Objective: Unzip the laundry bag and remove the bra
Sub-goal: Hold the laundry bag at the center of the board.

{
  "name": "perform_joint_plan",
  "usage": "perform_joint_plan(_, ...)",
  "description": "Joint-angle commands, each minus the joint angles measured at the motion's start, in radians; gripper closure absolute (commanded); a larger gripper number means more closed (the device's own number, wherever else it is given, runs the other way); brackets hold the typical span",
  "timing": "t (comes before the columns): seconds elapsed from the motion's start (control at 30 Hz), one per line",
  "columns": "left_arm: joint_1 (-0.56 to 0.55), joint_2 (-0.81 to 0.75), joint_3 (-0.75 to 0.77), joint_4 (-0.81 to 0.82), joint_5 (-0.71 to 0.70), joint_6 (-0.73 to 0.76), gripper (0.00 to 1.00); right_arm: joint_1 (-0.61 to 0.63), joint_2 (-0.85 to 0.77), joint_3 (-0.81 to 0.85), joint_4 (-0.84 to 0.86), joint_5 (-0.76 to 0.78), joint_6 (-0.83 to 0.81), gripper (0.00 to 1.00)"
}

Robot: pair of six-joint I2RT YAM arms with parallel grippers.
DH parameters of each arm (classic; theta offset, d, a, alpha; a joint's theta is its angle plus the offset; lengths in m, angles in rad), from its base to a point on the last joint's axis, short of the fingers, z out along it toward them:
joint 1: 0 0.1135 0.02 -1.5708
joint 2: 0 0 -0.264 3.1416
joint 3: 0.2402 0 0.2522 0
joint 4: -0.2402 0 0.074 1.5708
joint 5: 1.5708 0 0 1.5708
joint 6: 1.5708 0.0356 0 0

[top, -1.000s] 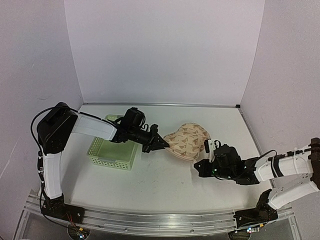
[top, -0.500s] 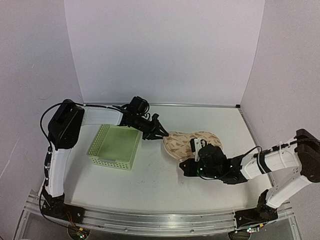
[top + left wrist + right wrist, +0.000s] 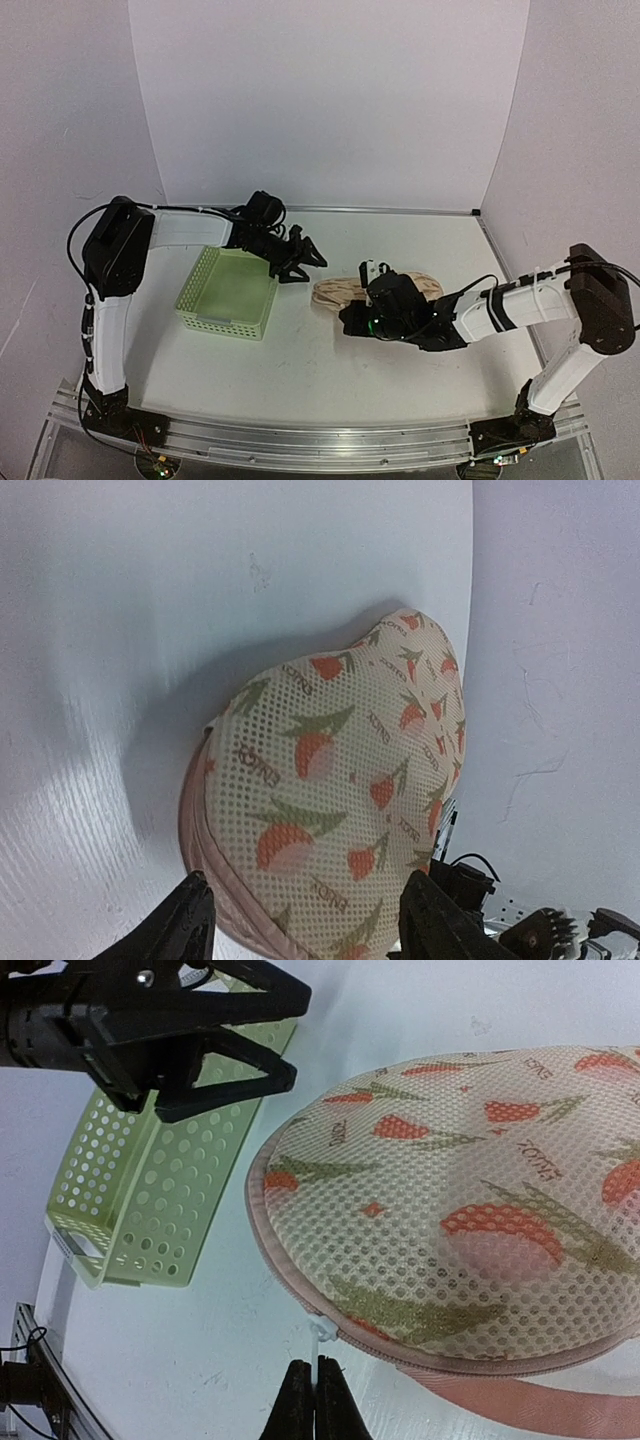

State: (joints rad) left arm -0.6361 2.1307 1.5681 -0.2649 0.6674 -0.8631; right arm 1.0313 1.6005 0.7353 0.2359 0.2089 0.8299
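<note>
While the left tool (image 3: 308,266) gapes, a basket (image 3: 225,325) flanks the laundry bag (image 3: 470,1210).

The left gripper (image 3: 303,262) hangs with fingers spread beside the light green lattice basket (image 3: 205,305), just short of the laundry bag (image 3: 330,291). The right gripper (image 3: 347,320) sits at the bag's near edge.

Mesh fabric laundry bag (image 3: 480,1190), perforated plastic basket (image 3: 150,1210), smooth matt table (image 3: 200,1360)
</note>
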Motion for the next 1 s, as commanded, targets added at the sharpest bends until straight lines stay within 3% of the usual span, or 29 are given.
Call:
perform_joint_plan(0.0,-0.004,-0.157,-0.048,0.000,-0.026,0.014,0.34,-0.009,0.034,0.069,0.010,0.020,-0.019,1.00)
perform_joint_plan(0.3,-0.045,-0.252,-0.131,0.041,-0.002,-0.047,0.28,-0.034,0.085,0.116,0.009,-0.001,-0.040,1.00)
perform_joint_plan(0.5,-0.080,-0.290,-0.245,0.162,-0.009,-0.155,0.26,-0.042,0.078,0.110,0.011,-0.004,-0.049,1.00)
perform_joint_plan(0.97,-0.145,-0.162,-0.271,0.344,0.001,-0.329,0.26,-0.042,0.023,0.046,0.032,-0.012,-0.059,1.00)
